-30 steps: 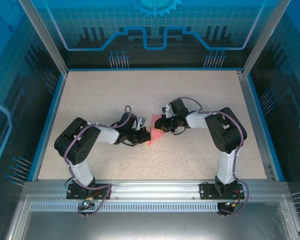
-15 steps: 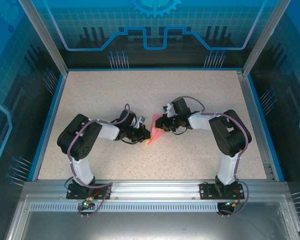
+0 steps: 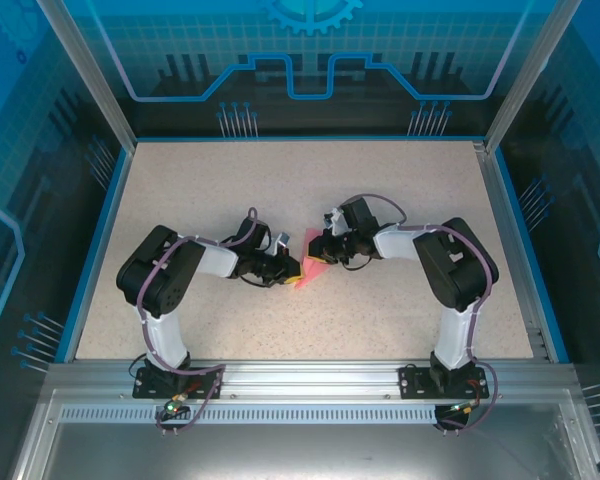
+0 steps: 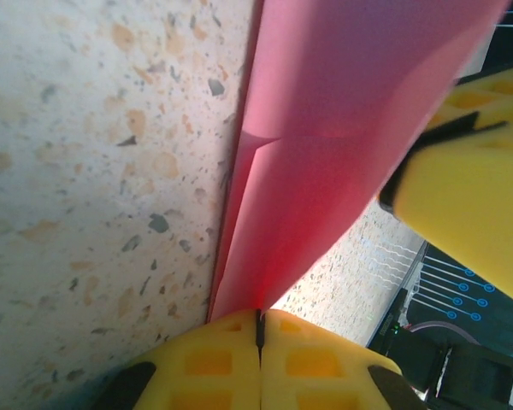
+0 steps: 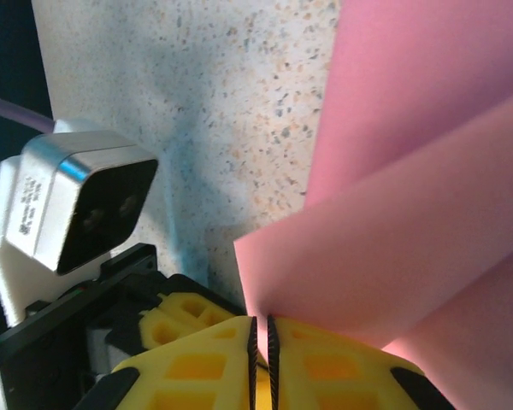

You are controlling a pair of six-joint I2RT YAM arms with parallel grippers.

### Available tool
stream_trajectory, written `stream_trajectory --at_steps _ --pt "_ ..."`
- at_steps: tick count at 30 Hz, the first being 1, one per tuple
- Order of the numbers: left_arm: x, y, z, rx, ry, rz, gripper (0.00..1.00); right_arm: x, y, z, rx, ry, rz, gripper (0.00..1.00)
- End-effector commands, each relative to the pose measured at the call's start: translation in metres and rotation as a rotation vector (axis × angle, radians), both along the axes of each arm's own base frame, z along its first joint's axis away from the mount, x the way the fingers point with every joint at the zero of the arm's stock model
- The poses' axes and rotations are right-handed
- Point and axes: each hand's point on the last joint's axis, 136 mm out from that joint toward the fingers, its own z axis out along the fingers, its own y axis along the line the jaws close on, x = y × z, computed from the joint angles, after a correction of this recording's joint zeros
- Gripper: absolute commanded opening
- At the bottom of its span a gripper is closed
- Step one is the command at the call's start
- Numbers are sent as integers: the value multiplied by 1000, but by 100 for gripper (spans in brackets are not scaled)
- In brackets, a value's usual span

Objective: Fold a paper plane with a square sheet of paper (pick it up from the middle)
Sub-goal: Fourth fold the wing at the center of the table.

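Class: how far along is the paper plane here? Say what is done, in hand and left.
Done: the pink sheet already shows folded layers and a crease. In hand: the left gripper pinches an edge of it. Left: the narrow dart shape is not formed yet.

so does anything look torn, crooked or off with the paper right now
Nothing stands out. The pink paper is partly folded with a clean crease and no visible tears, pinched by the left gripper.
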Motion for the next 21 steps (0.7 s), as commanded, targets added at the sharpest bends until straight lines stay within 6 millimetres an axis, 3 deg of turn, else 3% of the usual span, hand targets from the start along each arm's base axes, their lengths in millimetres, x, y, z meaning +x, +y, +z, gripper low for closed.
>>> stream_trajectory --at_steps 1,4,9,21 --pt "2 9 -14 50 39 33 9 11 -1 -8 -14 13 -33 14" --pt "1 12 -13 64 29 34 14 12 -2 -11 -14 18 -39 14" --pt "-4 14 -13 67 26 32 15 13 -4 -13 -23 22 -45 14" --pt "-10 23 -20 131 34 33 4 11 -9 -28 -48 50 -55 13"
